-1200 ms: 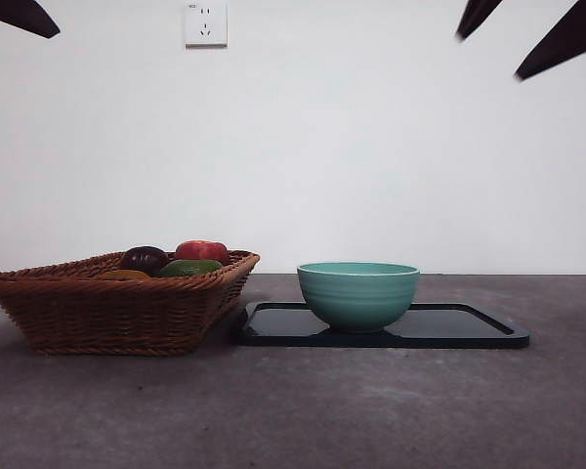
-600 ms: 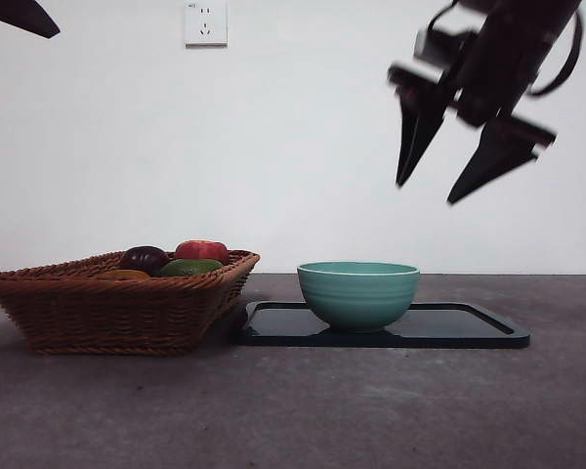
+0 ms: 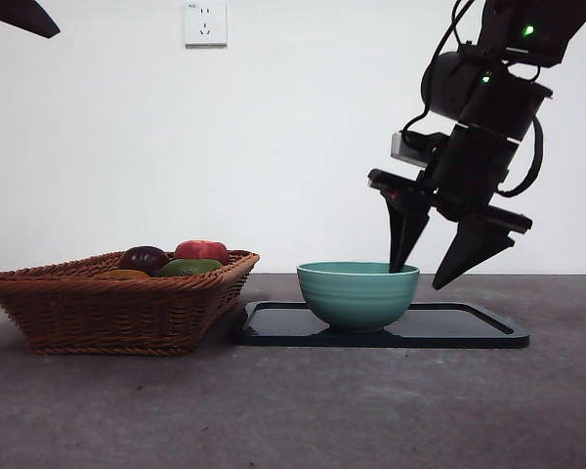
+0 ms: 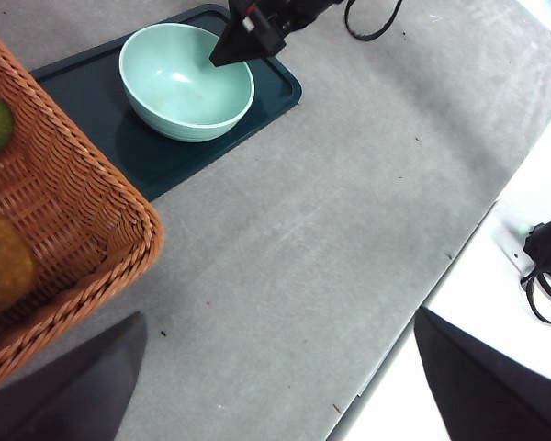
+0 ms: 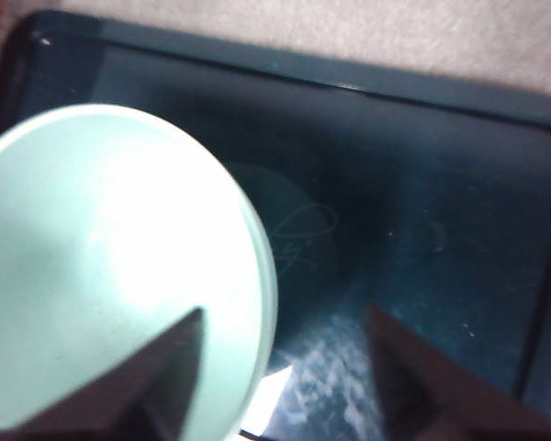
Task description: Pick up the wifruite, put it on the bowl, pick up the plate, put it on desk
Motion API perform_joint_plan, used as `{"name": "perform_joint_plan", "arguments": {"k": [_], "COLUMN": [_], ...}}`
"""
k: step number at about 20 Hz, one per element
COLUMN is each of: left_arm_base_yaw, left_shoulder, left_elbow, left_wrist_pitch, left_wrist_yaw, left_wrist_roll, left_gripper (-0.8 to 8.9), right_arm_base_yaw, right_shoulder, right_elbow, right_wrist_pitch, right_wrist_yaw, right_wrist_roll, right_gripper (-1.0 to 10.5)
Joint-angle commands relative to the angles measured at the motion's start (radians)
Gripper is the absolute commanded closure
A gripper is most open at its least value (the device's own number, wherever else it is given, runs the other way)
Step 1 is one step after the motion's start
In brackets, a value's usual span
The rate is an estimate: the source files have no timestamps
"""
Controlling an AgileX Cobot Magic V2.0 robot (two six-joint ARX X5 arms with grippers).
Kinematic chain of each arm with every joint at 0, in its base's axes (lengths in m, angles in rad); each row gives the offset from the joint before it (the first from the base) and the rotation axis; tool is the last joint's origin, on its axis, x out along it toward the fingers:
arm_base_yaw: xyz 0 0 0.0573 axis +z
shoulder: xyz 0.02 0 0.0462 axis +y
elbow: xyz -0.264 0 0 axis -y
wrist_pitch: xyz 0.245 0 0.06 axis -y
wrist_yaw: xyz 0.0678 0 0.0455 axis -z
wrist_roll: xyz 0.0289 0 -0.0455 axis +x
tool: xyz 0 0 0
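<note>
The teal-green bowl (image 3: 357,293) (image 4: 185,78) (image 5: 101,276) stands empty on a glossy black tray (image 3: 469,327) (image 5: 422,211) on the grey desk (image 3: 293,410). My right gripper (image 3: 418,278) (image 5: 285,312) hangs open at the bowl's right rim, one jaw tip over the inside and the other outside above the tray, holding nothing. Fruits lie in the wicker basket (image 3: 107,313): a dark one (image 3: 144,259), a red one (image 3: 202,251), a green one (image 3: 188,267) and a brownish one (image 4: 0,262). Which is the wifruite I cannot tell. No plate shows apart from the tray. My left gripper (image 4: 280,317) waits open, high above the desk.
The basket (image 4: 83,211) sits left of the tray, almost touching its corner. A white wall with a socket (image 3: 205,23) lies behind. The desk's edge (image 4: 413,303) runs near a white surface with cables. The left arm shows as a black tip (image 3: 20,15) at the top corner.
The right arm has come down from the top right corner to the bowl's right rim, jaws still open. Bowl, tray, basket and left arm have not moved.
</note>
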Motion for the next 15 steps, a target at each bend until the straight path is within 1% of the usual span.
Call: {"name": "perform_joint_plan", "arguments": {"k": [1,3,6,7,11,15], "left_arm_base_yaw": [-0.003,-0.003,-0.003,-0.003,-0.003,-0.003], "left_shoulder": [0.009,0.009,0.009,0.009,0.009,0.009], "left_elbow": [0.023,0.023,0.023,0.023,0.023,0.023], "left_wrist_pitch": [0.007,0.007,0.007,0.007,0.006,0.006], "left_wrist_yaw": [0.004,0.004,0.004,0.004,0.004,0.004], "left_wrist_roll": [0.01,0.01,0.009,0.009,0.009,0.009], "left_gripper": [3.5,3.5,3.5,3.5,3.5,3.5], "right_arm_base_yaw": [0.01,0.01,0.01,0.01,0.009,0.009], "right_shoulder": [0.023,0.023,0.023,0.023,0.007,-0.097], "right_elbow": [0.022,0.022,0.022,0.022,0.024,0.024], "right_wrist_pitch": [0.035,0.048,0.055,0.058,0.069,0.066], "right_wrist_yaw": [0.0,0.0,0.0,0.0,0.002,0.02], "right_wrist_roll": [-0.016,-0.015,-0.015,-0.014,-0.011,-0.012], "right_gripper": [8.1,8.8,9.0,9.3,9.4,9.4]}}
